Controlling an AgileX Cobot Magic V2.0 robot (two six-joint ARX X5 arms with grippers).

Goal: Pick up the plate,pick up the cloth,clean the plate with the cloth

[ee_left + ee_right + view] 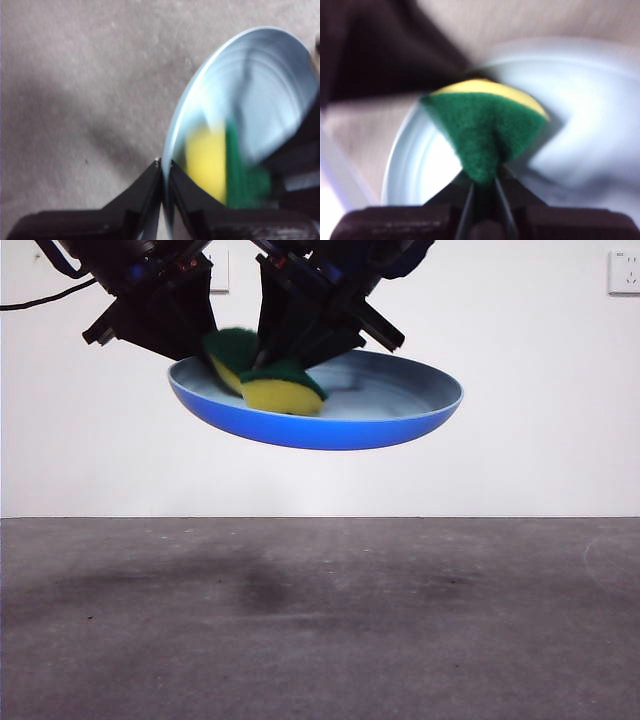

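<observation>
The light-blue plate [330,415] hangs in the air well above the table, tilted a little. My left gripper [165,167] is shut on its rim; in the front view that gripper [175,350] grips the plate's left edge. The cloth [283,388], a yellow sponge with a green scouring face, rests inside the plate [580,115] near its left side. My right gripper [484,182] is shut on the cloth [485,130], pinching it so it folds, and comes down from above [290,358]. The left wrist view shows the cloth [212,160] blurred against the plate [260,85].
The grey table [320,620] lies far below the plate, with soft shadows under it. A white wall stands behind, with a socket [623,272] at the upper right.
</observation>
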